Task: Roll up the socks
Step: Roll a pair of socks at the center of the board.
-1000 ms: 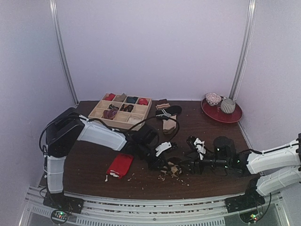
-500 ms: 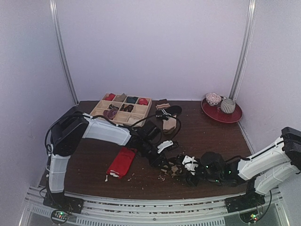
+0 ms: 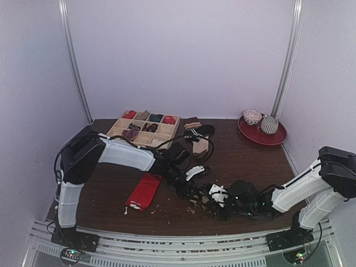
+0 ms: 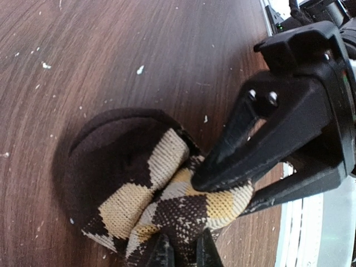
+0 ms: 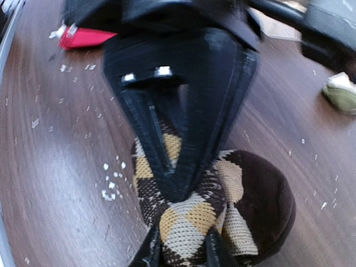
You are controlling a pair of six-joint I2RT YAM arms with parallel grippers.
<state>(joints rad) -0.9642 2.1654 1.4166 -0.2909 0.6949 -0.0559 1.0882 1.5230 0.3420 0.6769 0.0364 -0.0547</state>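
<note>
Lower centre: left gripper pinches the argyle sock; right gripper seems clamped on it too. Best keep the roll taut.

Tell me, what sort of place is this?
Probably a robot test booth: plain walls enclose a wooden table; left arm and right arm work an argyle sock near a compartmented tray.

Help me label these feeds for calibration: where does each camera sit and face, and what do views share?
Top external: above and behind the bases, looking down on the table; left arm and right arm show.
Left wrist: low over the table, facing the argyle sock and right gripper; left gripper tips at bottom.
Right wrist: opposite side, facing the left gripper and same sock; own tips at bottom.
Shared: both wrist views show that sock.
</note>
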